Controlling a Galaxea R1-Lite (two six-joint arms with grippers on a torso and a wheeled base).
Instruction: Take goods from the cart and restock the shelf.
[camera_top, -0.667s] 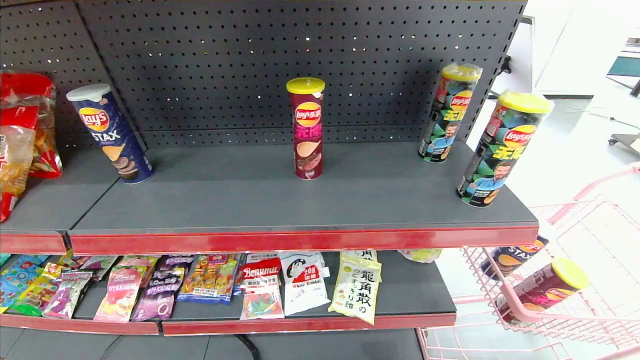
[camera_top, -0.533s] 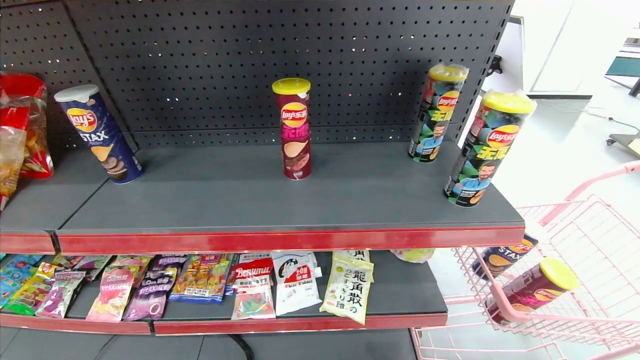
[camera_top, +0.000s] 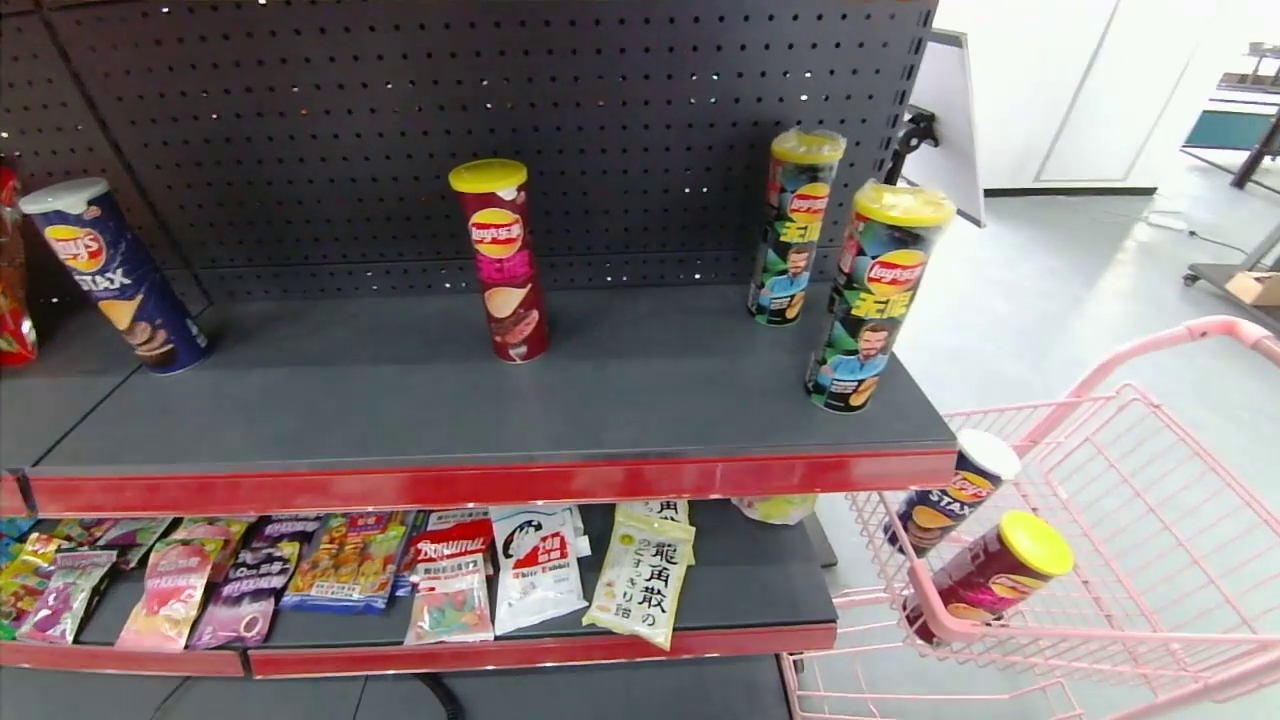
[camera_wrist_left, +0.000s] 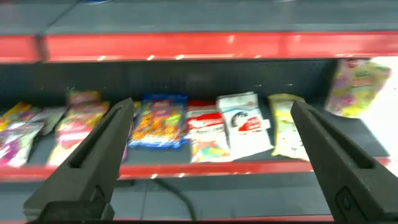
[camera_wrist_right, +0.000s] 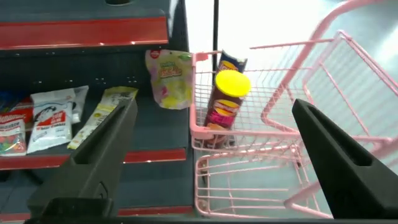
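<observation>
- Head view: the whole picture has slid left compared with 0.7 s ago, so the camera has swung toward the cart (camera_top: 1215, 325). The goods themselves have not moved.
- The cart shows more fully now, with the purple can (camera_top: 985, 575) and blue can (camera_top: 950, 490) lying tilted against its near corner.
- The top shelf (camera_top: 500, 410) holds the maroon can (camera_top: 500, 260) mid-shelf, a dark-blue can (camera_top: 110, 275) at far left and two green cans (camera_top: 795, 225) (camera_top: 875, 295) at the right end. All four stand upright, with wide gaps between all but the two green ones.
- Left wrist view: the left gripper (camera_wrist_left: 211, 168) has its fingers spread wide with nothing between them. It faces the snack bags (camera_wrist_left: 236, 124) on the lower shelf.
- Right wrist view: the right gripper (camera_wrist_right: 211, 162) also has its fingers wide apart and empty. It looks at the cart's rim (camera_wrist_right: 261, 130); the purple can (camera_wrist_right: 225, 102) is ahead, well apart from the fingers, and the blue can (camera_wrist_right: 231, 62) is just behind it.
- My read: the robot is turning for a pick. The right arm is better lined up, and the purple can is the likely next item. Its slant against the wire may make the grasp awkward.
</observation>
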